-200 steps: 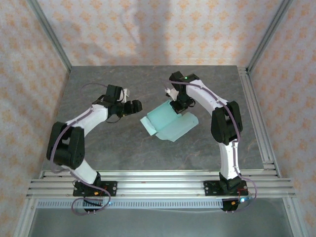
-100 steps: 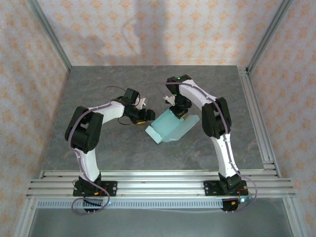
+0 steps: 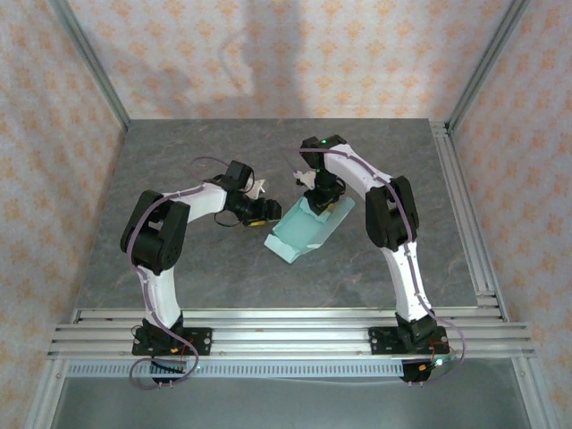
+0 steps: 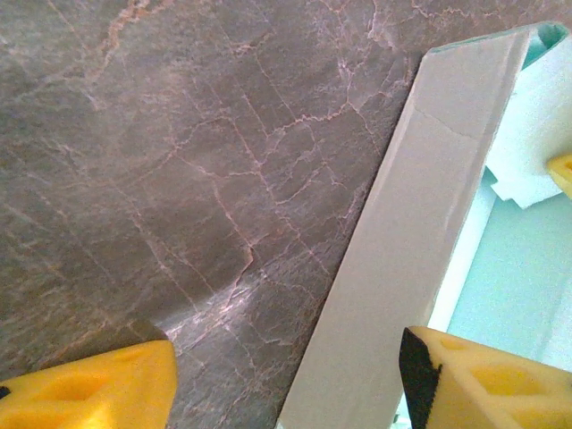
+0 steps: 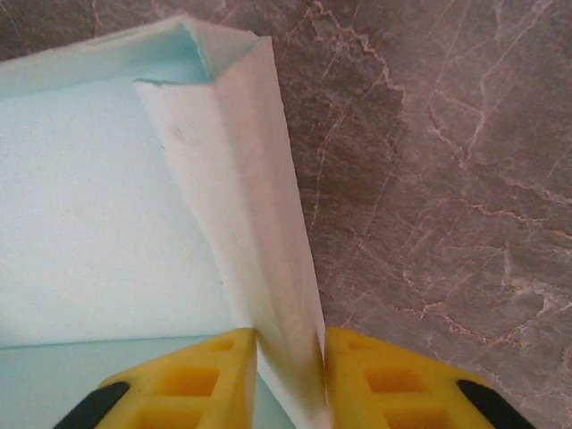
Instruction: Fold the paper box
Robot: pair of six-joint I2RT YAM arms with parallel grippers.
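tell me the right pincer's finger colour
Yellow fingers on the right pincer open around the paper box's flap; best in right wrist view.

Mint-green paper box (image 3: 305,229), part-folded, side flaps raised, mid-table, angled diag.

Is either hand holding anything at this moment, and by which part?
The right hand holds nothing, its fingers open around one raised side flap. The left hand is open, gripping nothing.
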